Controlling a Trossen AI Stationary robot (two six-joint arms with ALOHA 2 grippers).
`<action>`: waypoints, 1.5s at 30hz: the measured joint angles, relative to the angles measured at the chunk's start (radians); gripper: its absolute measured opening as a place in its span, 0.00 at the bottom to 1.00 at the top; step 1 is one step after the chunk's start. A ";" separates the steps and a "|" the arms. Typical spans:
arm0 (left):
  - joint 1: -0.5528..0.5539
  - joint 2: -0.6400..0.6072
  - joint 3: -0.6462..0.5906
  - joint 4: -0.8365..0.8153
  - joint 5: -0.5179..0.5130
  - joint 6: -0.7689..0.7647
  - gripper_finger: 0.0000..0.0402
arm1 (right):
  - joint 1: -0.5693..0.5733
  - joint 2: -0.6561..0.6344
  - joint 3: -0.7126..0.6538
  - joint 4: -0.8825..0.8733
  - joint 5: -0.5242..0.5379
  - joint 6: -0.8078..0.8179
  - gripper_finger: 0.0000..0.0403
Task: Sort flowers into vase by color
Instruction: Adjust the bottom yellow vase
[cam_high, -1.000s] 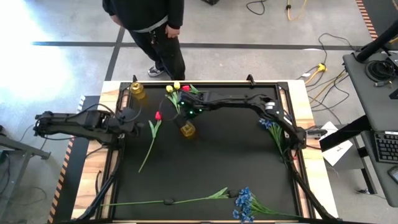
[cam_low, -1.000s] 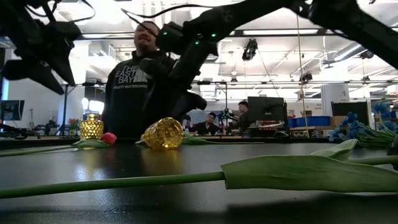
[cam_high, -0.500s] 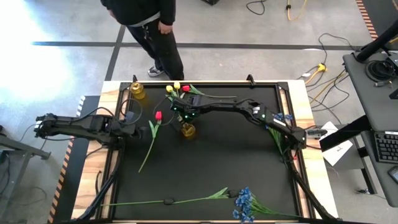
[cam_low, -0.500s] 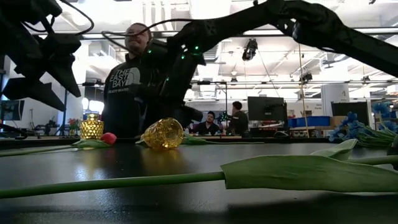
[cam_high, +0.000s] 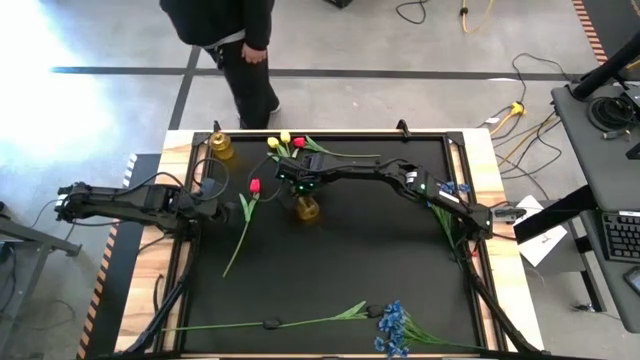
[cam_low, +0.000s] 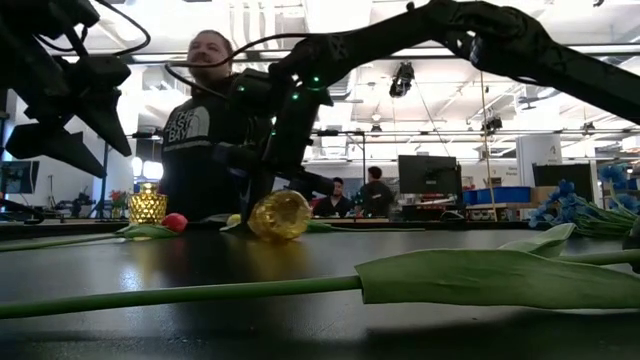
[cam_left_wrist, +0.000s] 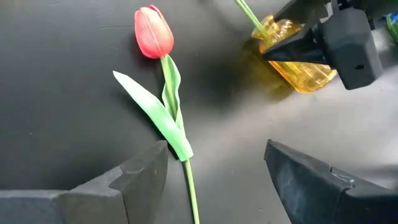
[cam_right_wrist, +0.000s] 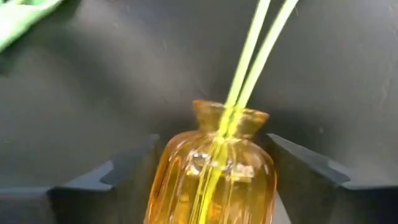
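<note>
An amber ribbed glass vase (cam_high: 305, 207) lies tipped on the black mat, and two thin green stems (cam_right_wrist: 249, 56) stick into its neck. They lead to the yellow tulips (cam_high: 277, 141) near the far edge, beside a red tulip (cam_high: 298, 142). My right gripper (cam_high: 302, 197) is down over the vase and shut on it. Another red tulip (cam_left_wrist: 154, 31) lies flat on the mat. My left gripper (cam_left_wrist: 216, 146) hovers open above that tulip's stem (cam_left_wrist: 189, 180), touching nothing. A second amber vase (cam_high: 221, 146) stands at the far left corner. My right gripper pinches the amber vase by its ribbed body (cam_right_wrist: 168, 168), below the neck, one finger (cam_right_wrist: 112, 177) on each side. The fingers come from above, slanting down from the far side. The vase rests tipped on the mat, with the stems still in its neck.
Blue blossom bunches lie at the near edge (cam_high: 394, 328) and by the right edge (cam_high: 440, 196). A long green stem with a leaf (cam_high: 300, 320) lies along the near edge. A person (cam_high: 225, 25) stands beyond the far edge. Bare mat lies between the vase and the near flowers.
My right gripper has come down from the far side onto the lying vase and closed round its body. The vase has turned about on the mat, so its round body now faces the near edge. My left gripper has come slightly lower and toward the near edge.
</note>
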 joint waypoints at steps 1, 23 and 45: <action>0.000 -0.001 0.000 0.000 -0.001 0.000 0.64 | 0.000 0.000 0.000 -0.013 0.000 0.003 0.64; 0.000 -0.003 0.002 -0.021 -0.035 -0.005 0.64 | 0.002 -0.001 -0.003 -0.087 -0.047 0.045 0.67; 0.000 -0.082 0.002 -0.058 -0.046 0.151 0.64 | 0.013 -0.001 -0.107 0.428 0.340 -0.046 0.61</action>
